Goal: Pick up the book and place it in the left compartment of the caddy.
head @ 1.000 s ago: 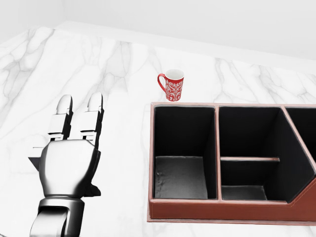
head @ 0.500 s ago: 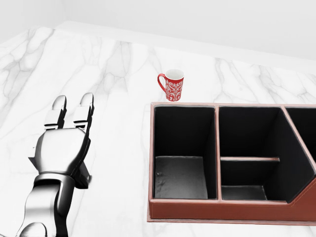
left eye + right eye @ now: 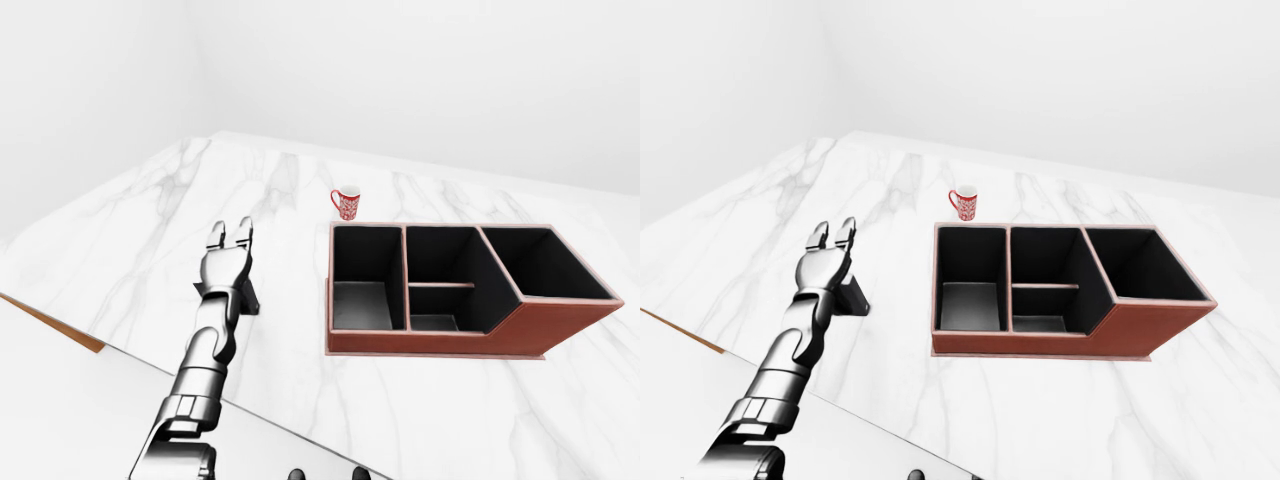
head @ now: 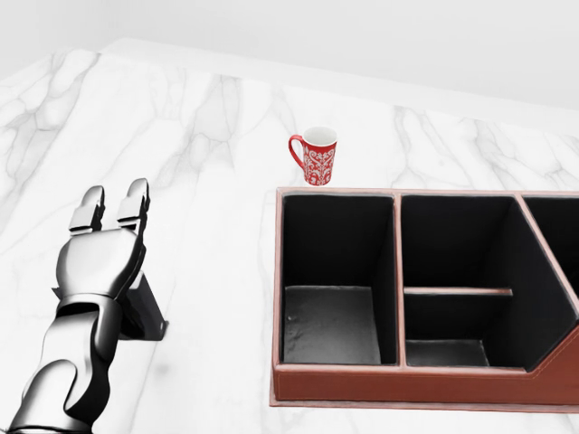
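Observation:
A brown caddy with black insides stands on the white marble counter. Its left compartment shows only its grey floor. My left hand is open, fingers stretched out flat, to the left of the caddy. Under its palm a dark flat thing lies on the counter, mostly hidden by the hand; it looks like the book, and its edge also shows in the right-eye view. I cannot tell whether the hand touches it. My right hand is not in view.
A red mug with a white pattern stands just above the caddy's top left corner. The caddy has a split middle compartment and a larger right one. The counter's near edge runs at the lower left of the left-eye view.
My left hand has moved left and lower in the head view, with its fingers still stretched out. The dark thing under the palm now shows more. Caddy, mug and camera are unmoved.

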